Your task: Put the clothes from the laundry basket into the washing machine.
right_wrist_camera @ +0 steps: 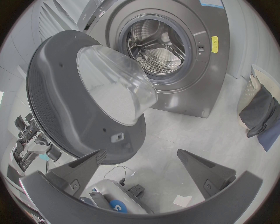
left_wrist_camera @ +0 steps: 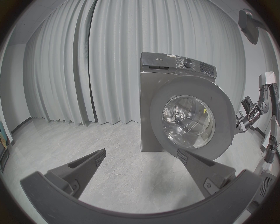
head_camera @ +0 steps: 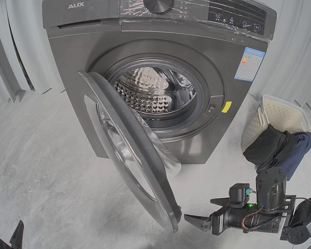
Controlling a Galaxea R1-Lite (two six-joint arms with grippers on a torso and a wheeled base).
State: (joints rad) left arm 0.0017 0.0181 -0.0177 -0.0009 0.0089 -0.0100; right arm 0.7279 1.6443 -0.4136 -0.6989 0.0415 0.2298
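While the front-loading washing machine [head_camera: 79, 50] stands with its round door [head_camera: 125, 152] swung wide open toward the robot's left, its perforated steel drum [head_camera: 143, 94] shows through the opening. The clothes are at the white laundry basket [head_camera: 287, 113], which sits on the grey tiled floor [head_camera: 37, 150] just beside the machine's right side: a black garment [head_camera: 268, 147] and a navy blue garment [head_camera: 302, 149] hang together over its near rim. The right claw [head_camera: 203, 209] hovers well above the floor, its tips just beside the door's free edge, spread apart and holding nothing; the basket is near, behind its arm. The left claw [head_camera: 6, 218] sits at the robot's far left, well apart from the machine, likewise spread and empty. Pale pleated curtains [left_wrist_camera: 73, 73] hang behind.
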